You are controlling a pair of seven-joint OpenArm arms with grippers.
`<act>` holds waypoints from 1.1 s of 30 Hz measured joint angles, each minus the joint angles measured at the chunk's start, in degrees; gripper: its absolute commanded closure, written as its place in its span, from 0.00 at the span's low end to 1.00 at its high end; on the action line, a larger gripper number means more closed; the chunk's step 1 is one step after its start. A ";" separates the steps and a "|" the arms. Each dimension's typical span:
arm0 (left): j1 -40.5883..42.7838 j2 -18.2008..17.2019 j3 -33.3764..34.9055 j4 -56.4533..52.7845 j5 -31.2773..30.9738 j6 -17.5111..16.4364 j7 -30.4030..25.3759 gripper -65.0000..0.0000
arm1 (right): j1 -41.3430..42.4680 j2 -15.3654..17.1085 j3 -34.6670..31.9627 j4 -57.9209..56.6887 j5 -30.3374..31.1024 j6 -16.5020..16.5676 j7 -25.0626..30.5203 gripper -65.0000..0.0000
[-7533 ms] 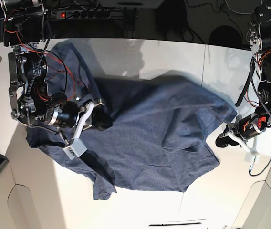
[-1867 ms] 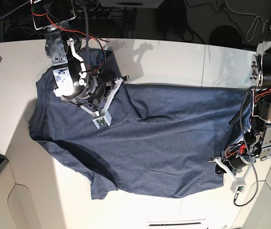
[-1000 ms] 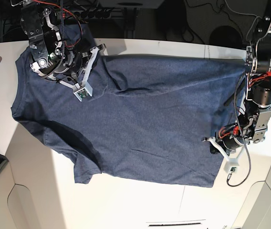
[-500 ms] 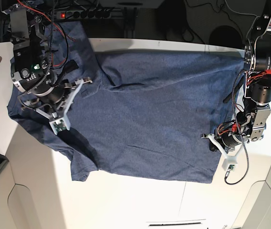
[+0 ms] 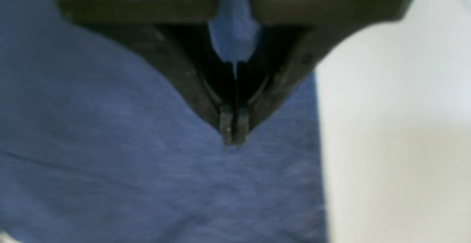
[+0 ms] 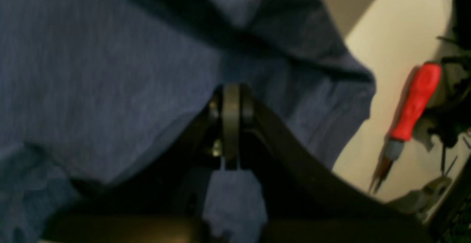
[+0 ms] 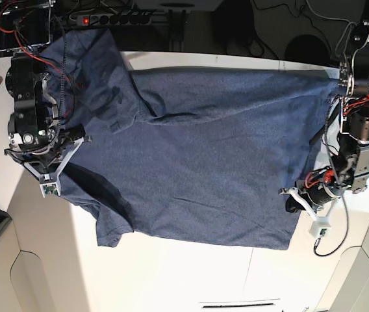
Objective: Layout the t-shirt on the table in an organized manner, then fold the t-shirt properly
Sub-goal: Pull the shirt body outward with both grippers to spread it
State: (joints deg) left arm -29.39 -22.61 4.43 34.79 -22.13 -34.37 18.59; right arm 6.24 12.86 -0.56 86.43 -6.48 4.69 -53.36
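My right gripper (image 6: 231, 125) with jaws pressed together, empty above dark blue t-shirt (image 6: 110, 70) fabric, red-handled screwdriver (image 6: 412, 106) on the white table (image 6: 390, 44) beside the sleeve edge

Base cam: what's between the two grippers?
Only the t-shirt, spread flat on the table, spans from right gripper to left gripper; base view.

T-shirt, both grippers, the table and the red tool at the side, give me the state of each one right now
t-shirt: spread nearly flat, one sleeve bunched, far edge mostly short of the table's back rim
left gripper: shut on the t-shirt near its edge
right gripper: shut and empty, above the t-shirt
table: mostly covered
red-handled tool: lying untouched beside the shirt
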 measured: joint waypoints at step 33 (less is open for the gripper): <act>-0.24 3.43 -0.02 1.79 13.51 9.49 -0.59 1.00 | 16.96 -4.09 0.35 -30.58 8.44 1.75 8.90 1.00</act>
State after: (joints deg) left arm -29.63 -19.18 4.40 36.58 -8.62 -24.88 18.00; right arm 23.20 8.78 -0.21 55.86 1.96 6.44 -44.47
